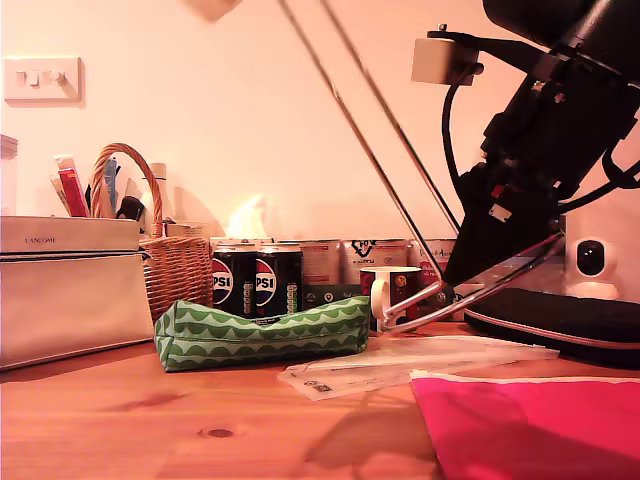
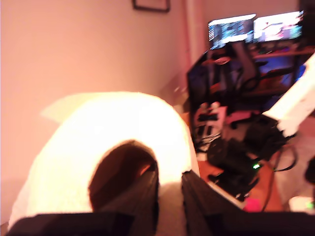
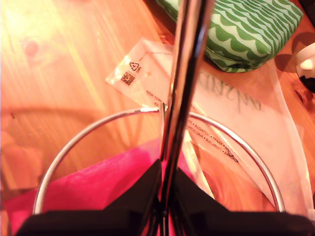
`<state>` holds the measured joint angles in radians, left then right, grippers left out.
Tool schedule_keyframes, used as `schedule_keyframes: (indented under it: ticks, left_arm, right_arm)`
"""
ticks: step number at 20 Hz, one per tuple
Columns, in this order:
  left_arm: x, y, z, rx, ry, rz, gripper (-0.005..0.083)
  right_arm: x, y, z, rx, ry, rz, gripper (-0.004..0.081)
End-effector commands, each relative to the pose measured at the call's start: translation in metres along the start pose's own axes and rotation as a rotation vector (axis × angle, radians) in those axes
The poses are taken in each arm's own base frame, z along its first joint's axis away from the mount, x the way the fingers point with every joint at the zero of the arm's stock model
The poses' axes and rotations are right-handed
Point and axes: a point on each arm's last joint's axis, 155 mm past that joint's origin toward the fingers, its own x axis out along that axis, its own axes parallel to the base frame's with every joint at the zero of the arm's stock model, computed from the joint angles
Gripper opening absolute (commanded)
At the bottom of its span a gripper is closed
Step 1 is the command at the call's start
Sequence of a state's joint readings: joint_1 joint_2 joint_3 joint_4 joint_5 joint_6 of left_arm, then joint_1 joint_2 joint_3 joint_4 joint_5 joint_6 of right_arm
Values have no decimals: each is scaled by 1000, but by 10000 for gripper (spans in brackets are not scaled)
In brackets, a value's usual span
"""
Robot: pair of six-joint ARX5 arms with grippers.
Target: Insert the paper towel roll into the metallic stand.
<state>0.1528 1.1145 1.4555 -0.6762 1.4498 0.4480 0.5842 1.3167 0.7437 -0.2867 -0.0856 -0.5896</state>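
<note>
**Fingers (image 2: 145, 196) clamped on one paper towel roll (image 2: 98, 142) and one metallic stand (image 3: 189, 59)**

Two grips, one thing in each. My first gripper (image 2: 170, 194) pinches the wall of the roll, with one finger inside the hollow core and the other outside. The roll's open end faces the wrist camera, and a wall and a room show behind it.

My second gripper (image 3: 165, 184) is closed tight on the stand's upright wire, just above the ring base. Under that ring lie one pink sheet (image 3: 98, 182) and a clear packet (image 3: 236, 113).

In the exterior view my second arm (image 1: 545, 130) slants down from the upper right. The stand leans in its hold, its loop rising toward the top edge. The ring is tilted, with its low edge beside the one mug (image 1: 392, 288). I cannot tell whether it touches the tabletop (image 1: 150, 420).

Also on the tabletop are two cola cans (image 1: 235, 282), one green patterned pouch (image 1: 262, 333) and one wicker basket (image 1: 172, 265).
</note>
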Motion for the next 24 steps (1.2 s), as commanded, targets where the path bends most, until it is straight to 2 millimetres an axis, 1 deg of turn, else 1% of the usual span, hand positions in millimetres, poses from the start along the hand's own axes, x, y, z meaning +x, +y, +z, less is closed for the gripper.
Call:
schedule_keyframes:
  ticks: [1,10,13,16,20,22,24]
  left_arm:
    - [4,-5,-3,-53,-6,-35,-24]
    - [3,-13,2,-46,-29,-82,-24]
    - [3,-12,1,-49,-24,-72,-24]
    - [4,0,-9,-94,3,-29,-24]
    - [7,5,-19,-104,16,-29,-24]
    - [10,12,-31,-144,44,-15,-24]
    - [13,11,-43,-106,57,-36,-24]
  right_arm:
    - [-11,-3,27,-40,-88,-22,-13]
    - [-10,-2,22,-34,-70,-19,-13]
    - [-10,-2,13,-24,-38,-10,-13]
    - [-10,0,2,-17,6,1,-13]
    - [-10,1,-5,-16,33,1,-13]
    - [-10,0,-9,-12,47,-2,-13]
    - [-11,-2,-12,-7,59,-4,-13]
